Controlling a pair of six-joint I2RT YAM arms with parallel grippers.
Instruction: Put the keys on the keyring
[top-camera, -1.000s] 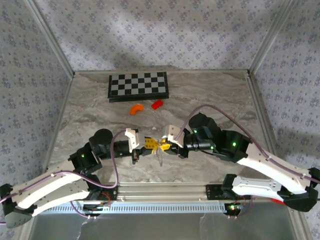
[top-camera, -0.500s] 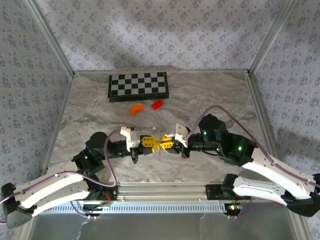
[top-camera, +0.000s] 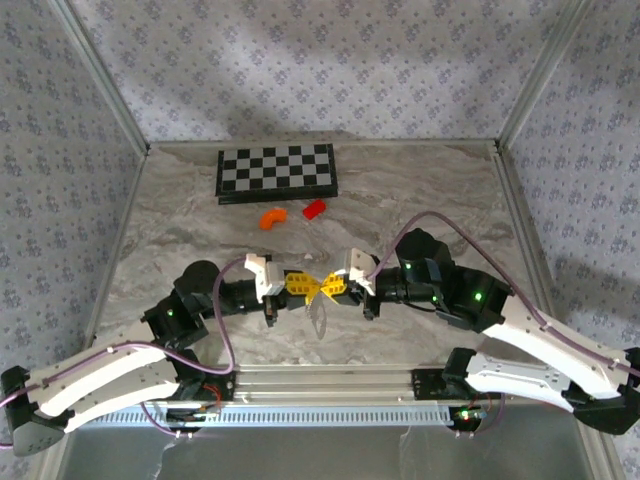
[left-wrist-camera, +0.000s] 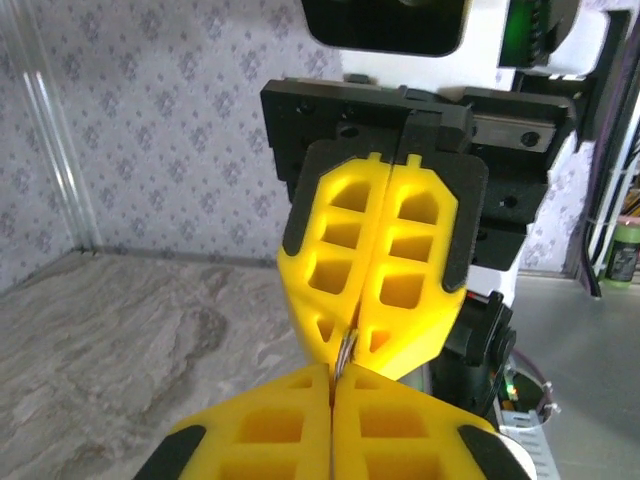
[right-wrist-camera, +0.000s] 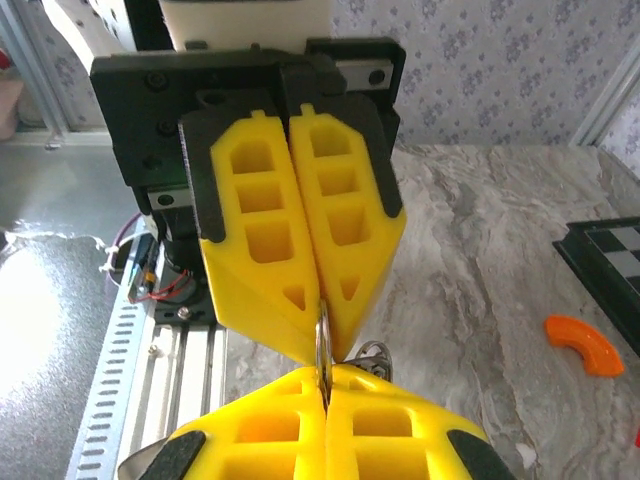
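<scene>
Marble table (top-camera: 430, 190); checkerboard (top-camera: 276, 171), red block (top-camera: 315, 209) beyond keyring (right-wrist-camera: 322, 345)

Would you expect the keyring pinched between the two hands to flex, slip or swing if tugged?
Probably stiff: the keyring reads as a thin straight metal edge between the left hand and right hand. Likely slippery, bare metal on smooth yellow fingers. Its hanging part may swing.

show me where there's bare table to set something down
Bare table right of the checkerboard, and left of it. Crowded: orange piece and red block on the board's near side; front centre, where left gripper and right gripper pinch the keyring.
</scene>
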